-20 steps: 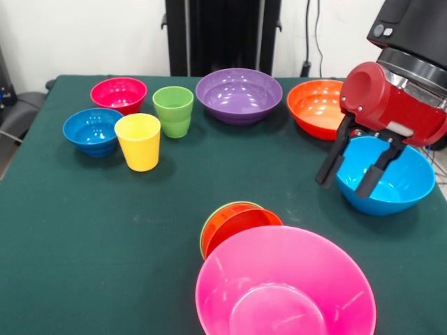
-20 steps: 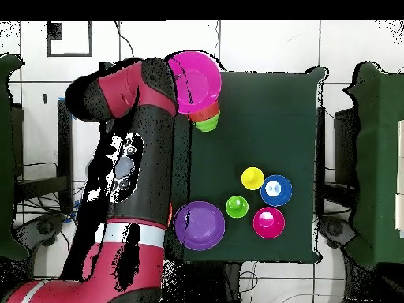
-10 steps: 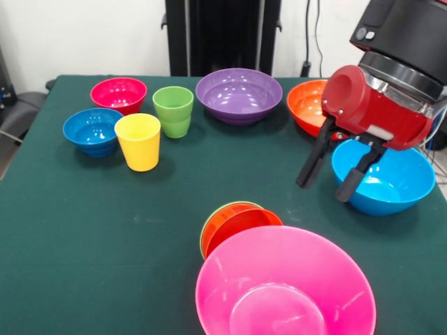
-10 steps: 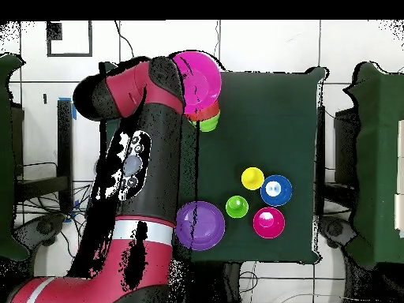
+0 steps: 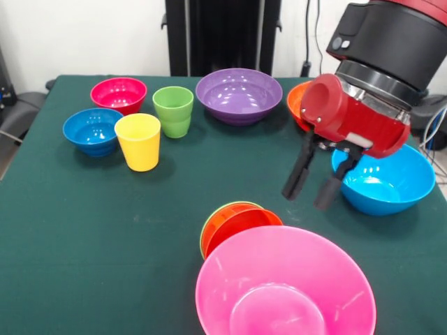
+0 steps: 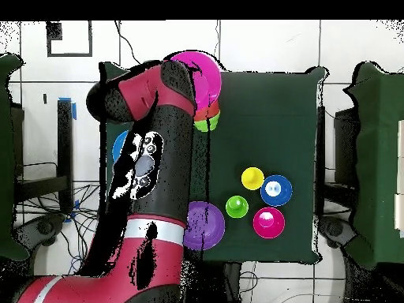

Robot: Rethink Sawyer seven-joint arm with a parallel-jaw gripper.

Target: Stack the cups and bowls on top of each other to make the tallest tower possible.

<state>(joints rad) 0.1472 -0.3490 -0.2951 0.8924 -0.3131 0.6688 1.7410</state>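
Light blue bowl (image 5: 387, 183) just behind the spread, empty fingers (image 5: 297, 176), orange-red bowl (image 5: 237, 223) below them

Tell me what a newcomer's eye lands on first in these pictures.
First the big pink bowl at the front view's near edge, with a small orange-red bowl nested in a green one just behind it. Next the red and black arm, whose tool hangs open and empty above the green cloth between that pile and the light blue bowl. Then the yellow cup and green cup, upright among the far-left bowls.
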